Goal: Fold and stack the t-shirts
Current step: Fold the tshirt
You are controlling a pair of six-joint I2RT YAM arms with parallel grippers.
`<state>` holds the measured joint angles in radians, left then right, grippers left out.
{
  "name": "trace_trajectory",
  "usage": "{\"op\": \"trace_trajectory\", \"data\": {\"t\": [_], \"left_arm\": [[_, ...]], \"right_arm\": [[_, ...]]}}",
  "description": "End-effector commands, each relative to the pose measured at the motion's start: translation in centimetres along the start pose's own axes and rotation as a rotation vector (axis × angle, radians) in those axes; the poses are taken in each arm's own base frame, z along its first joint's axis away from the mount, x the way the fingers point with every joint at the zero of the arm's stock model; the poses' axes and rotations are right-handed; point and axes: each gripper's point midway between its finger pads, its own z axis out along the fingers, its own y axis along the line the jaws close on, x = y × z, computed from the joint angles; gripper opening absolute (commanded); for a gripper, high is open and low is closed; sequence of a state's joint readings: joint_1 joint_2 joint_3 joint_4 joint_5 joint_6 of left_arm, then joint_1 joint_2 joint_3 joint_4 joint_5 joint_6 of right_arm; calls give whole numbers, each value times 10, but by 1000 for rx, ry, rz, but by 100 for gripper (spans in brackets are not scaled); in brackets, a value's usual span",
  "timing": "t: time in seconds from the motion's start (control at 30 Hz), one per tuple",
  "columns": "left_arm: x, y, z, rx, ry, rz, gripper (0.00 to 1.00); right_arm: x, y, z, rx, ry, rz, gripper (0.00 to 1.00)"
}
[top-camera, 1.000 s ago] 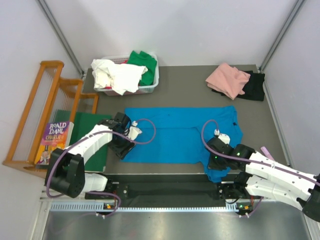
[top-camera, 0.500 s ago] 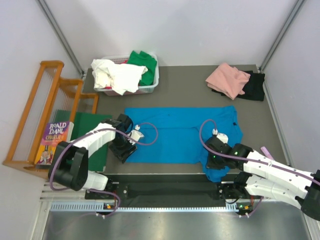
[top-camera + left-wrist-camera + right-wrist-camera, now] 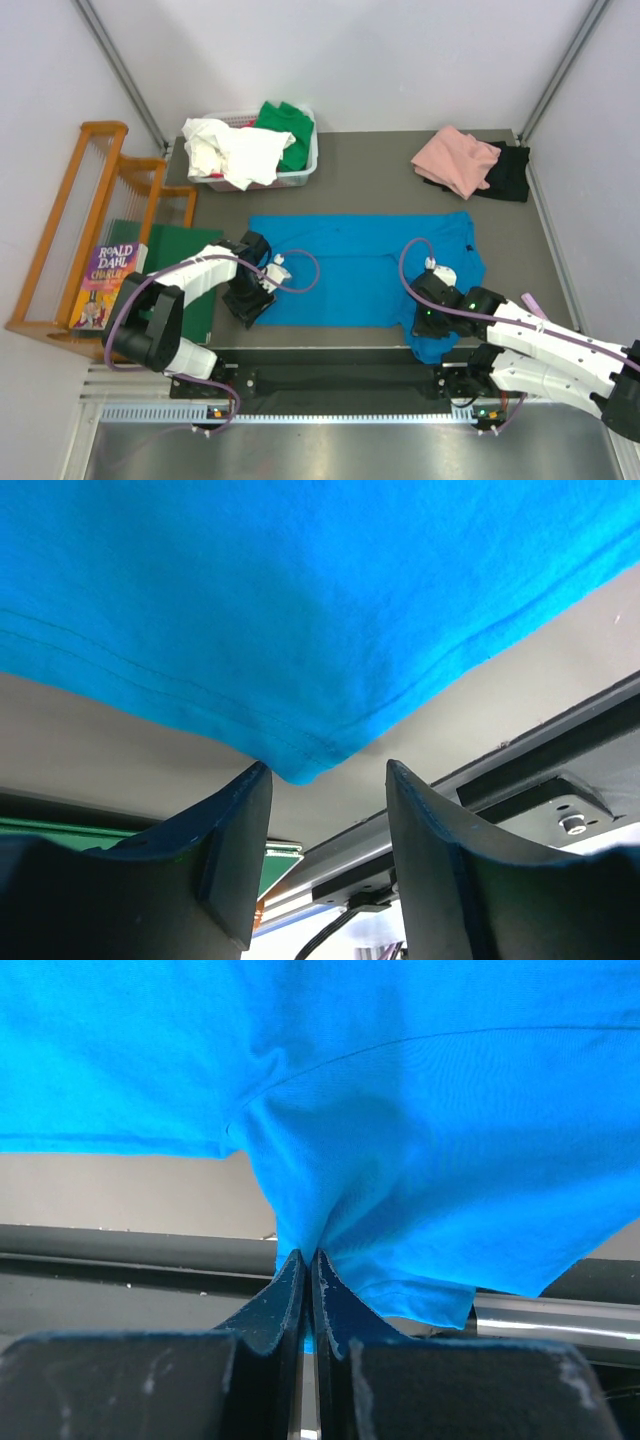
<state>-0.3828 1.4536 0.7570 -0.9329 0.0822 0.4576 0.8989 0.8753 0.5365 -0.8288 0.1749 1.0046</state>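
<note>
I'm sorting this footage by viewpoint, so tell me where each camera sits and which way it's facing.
Top external: above and behind the bases, looking down on the table; left arm and right arm show.
Left wrist: on the left arm, facing a near corner of the blue t-shirt; the open left end effector flanks it.
Right wrist: on the right arm, facing the same shirt; the right end effector is shut on bunched cloth.
Shared: all three show the blue t-shirt.

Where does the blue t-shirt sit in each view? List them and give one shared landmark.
Top external: blue t-shirt spread flat mid-table.
Left wrist: fills the top, a corner pointing into the open left gripper.
Right wrist: fills the top, bunched into the shut right gripper.
Shared landmark: grey table under its edge.
</note>
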Motion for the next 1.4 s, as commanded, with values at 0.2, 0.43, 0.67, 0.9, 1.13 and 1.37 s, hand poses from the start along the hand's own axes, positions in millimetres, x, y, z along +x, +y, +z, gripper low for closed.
{"op": "trace_trajectory", "data": {"t": [0.2,0.43,0.67,0.9,1.13,1.37], "left_arm": [[-19,2,0,-10,-83,-14,45],[-17,4,3,-17,-72,-16,34],[-18,21,-12,-110,-67,4,0],[-33,38,-53,-201,-122,13,0],[-22,39,-63,-241,-123,13,0],[-5,38,-72,-273,-110,40,0]], "right_arm": [[-6,5,-1,-26,-24,16,0],[-7,3,-1,-24,-26,19,0],[-24,5,-9,-20,-65,17,0],[-64,10,-33,-24,-134,-10,0],[-53,2,-39,-38,-120,7,0],[-40,-13,-49,-49,-120,7,0]]}}
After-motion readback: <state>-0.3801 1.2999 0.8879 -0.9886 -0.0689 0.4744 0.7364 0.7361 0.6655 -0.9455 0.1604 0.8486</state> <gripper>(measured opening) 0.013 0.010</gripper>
